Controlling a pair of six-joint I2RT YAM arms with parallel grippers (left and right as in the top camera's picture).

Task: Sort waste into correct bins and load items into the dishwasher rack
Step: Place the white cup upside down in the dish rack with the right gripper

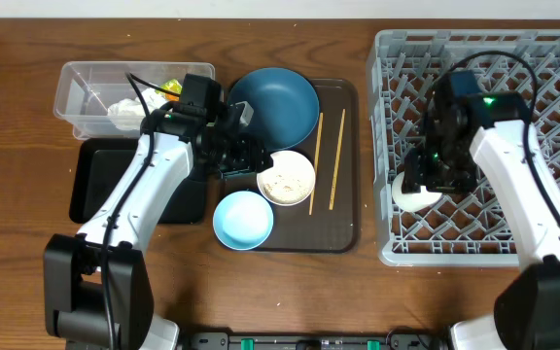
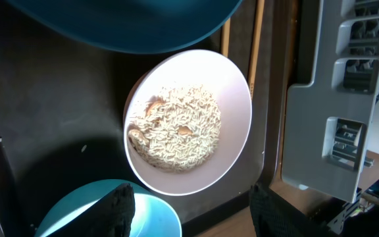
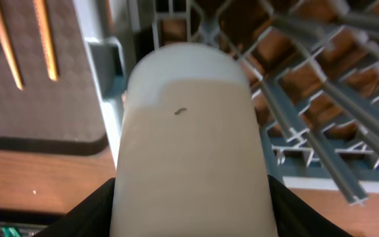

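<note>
The right gripper [image 3: 191,220] pinches the small white cup [image 3: 189,131], a smooth rounded cylinder, one dark finger against each side. The cup sits inside the grey lattice dishwasher rack [image 1: 542,58], at the edge nearest the brown serving tray [image 1: 343,209].

The left gripper [image 2: 193,210] hangs spread and empty above the glossy cream-white bowl [image 2: 235,112], which lies ahead of its fingertips with a pale heap of rice-like crumbs [image 2: 176,128] inside. The light blue bowl [image 2: 104,210] and dark blue plate [image 2: 130,26] flank it. Two wooden chopsticks [image 1: 327,160] lie alongside.
</note>
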